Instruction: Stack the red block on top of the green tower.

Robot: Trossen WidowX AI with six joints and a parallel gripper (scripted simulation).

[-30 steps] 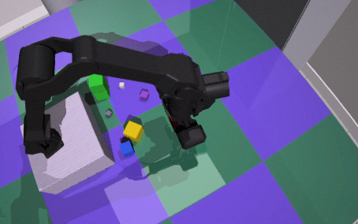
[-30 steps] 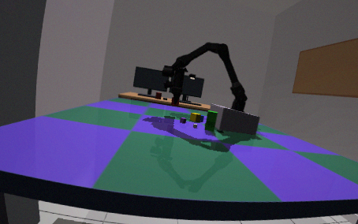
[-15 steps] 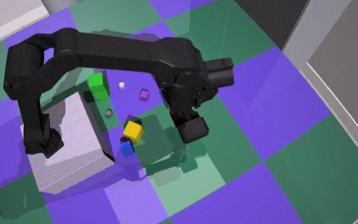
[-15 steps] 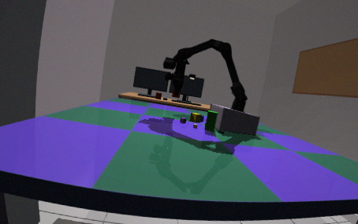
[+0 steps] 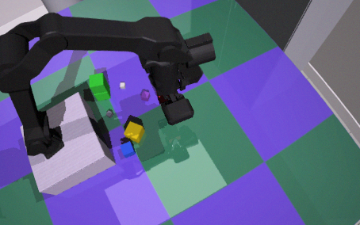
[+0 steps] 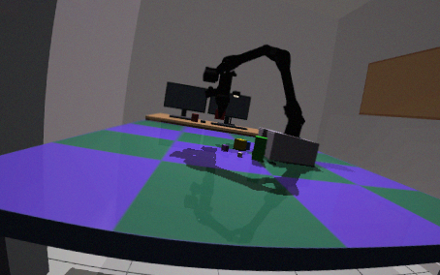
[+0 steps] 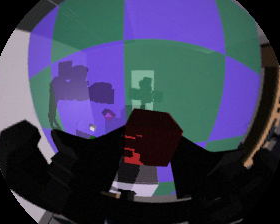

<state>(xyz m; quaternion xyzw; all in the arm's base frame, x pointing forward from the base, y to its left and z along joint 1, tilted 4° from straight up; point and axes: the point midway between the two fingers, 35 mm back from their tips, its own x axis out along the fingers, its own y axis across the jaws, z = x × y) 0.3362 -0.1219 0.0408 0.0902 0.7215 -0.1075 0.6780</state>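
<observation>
High above the purple-and-green checkered worktop [image 5: 258, 103] we found the black parallel-jaw hand [image 7: 145, 163] clamped on the dark red cube-shaped block [image 7: 151, 137], which sat between the jaws well clear of the surface. From the top view only a sliver of that red block [image 5: 162, 97] showed under the wrist, with the hand [image 5: 170, 104] pointing down. From the exterior view the red block [image 6: 221, 114] hung in the hand [image 6: 221, 116], far above the worktop [image 6: 121, 184].

We saw the bright green tower of stacked blocks [image 5: 99, 85] standing upright beside the pale grey box-shaped pedestal [image 5: 75, 154] that carried the arm's base. The exterior view showed the green tower [image 6: 259, 147] just beside the grey pedestal [image 6: 291, 147], apart from the hand.

Between tower and hand we noted small loose things on the worktop: a yellow cube [image 5: 134, 131], a blue cube [image 5: 128, 149] near it, a small white cube [image 5: 122, 85], a small purple cube [image 5: 145, 94] and a small grey cube [image 5: 109, 113]. We could not tell whether yellow and blue touched. The arm's shadow and reflection lay across the squares below the hand.
</observation>
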